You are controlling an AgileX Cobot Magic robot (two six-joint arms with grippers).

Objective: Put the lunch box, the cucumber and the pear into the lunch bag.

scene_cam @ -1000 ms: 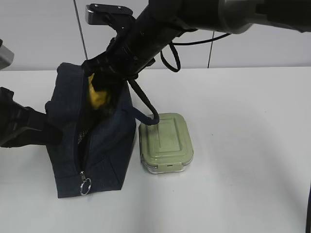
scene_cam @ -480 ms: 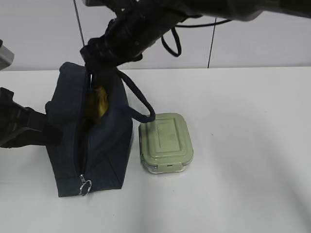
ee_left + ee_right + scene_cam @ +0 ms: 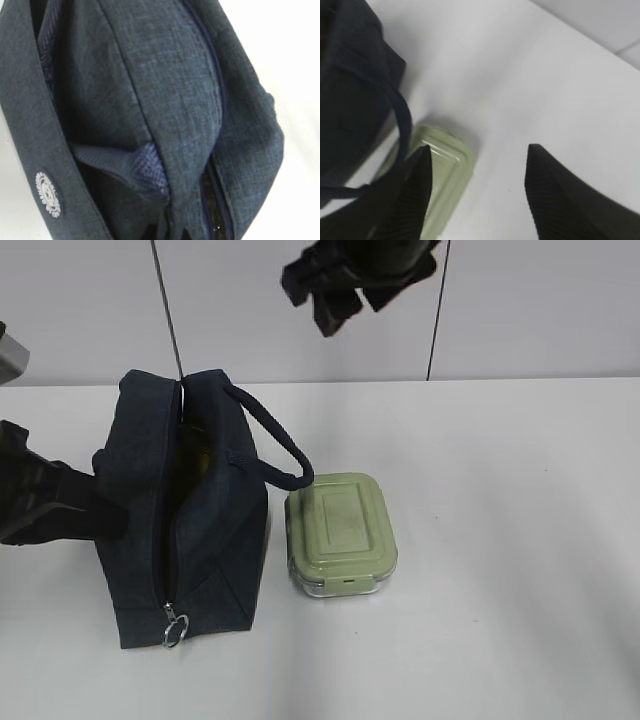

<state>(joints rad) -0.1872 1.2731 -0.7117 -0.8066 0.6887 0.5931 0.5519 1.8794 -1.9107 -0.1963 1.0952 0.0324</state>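
My right claw (image 3: 477, 192) hangs wide apart, empty, above bare counter (image 3: 530, 80); box (image 3: 442, 175) below-left, bag (image 3: 355, 90) beyond. My left claw's spread I cannot tell.

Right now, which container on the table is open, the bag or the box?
The dark navy fabric lunch bag: its top zipper gapes, while the sage-green-lidded lunch box is closed.

White table (image 3: 500, 540), seemingly panelled wall (image 3: 540, 310).

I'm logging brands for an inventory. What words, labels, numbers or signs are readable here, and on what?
No readable text anywhere.
Lunch bag: a small round white emblem on its strap, too small and blurred to read.
Lunch box: the lid shows no print.
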